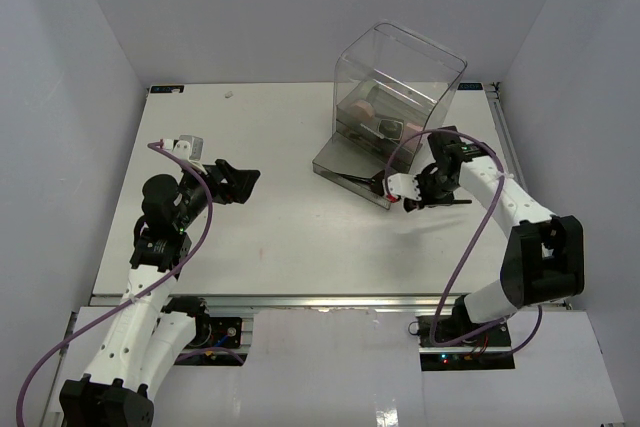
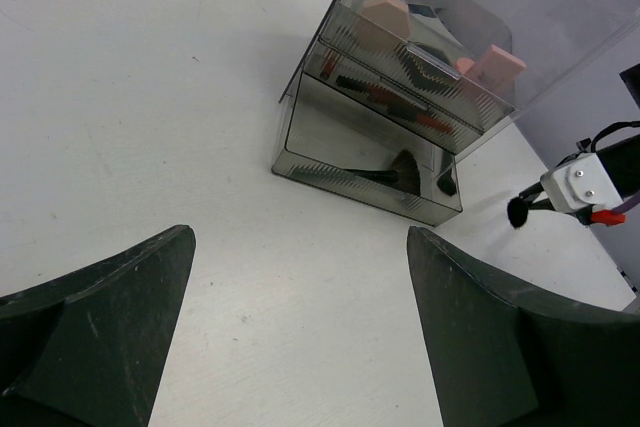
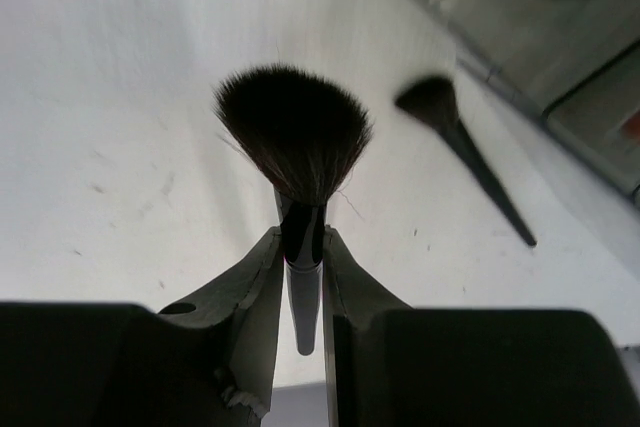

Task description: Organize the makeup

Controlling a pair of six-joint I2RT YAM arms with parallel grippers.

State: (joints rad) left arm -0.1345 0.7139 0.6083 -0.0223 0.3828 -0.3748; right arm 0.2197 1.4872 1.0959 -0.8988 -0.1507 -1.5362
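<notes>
**Operator:** When the right gripper (image 3: 302, 239) is inspected, what condition does it show?

**Technician:** It is closed on the black-handled brush (image 3: 292, 132). Both fingers (image 3: 268, 277) clamp the handle just behind the head. The dark head spreads out beyond the fingertips, with the white table (image 1: 270, 237) behind it.

**Operator:** Where does that assembly sit relative to the drawer box (image 1: 400, 67)?

**Technician:** In the top view it is just in front of the box, near the right front corner of the pulled-out bottom drawer (image 1: 340, 162). The brush handle sticks out to the right of the gripper. The left wrist view shows the brush head beside the drawer, not inside it.

**Operator:** What is the condition of the left gripper (image 2: 300, 247)?

**Technician:** Its jaws are spread wide over bare table and grip nothing. It sits on the left half of the table, well apart from the box, and faces it.

**Operator:** Which items are already stowed?

**Technician:** A second brush (image 2: 375, 179) lies along the front wall of the bottom drawer. The dark-red pencil sticks (image 2: 400, 107) lie in the drawer above it. Two pink puffs (image 2: 385, 15) rest in the top compartment, one at each end. A dark, flat item lies between them, too indistinct to name.
</notes>
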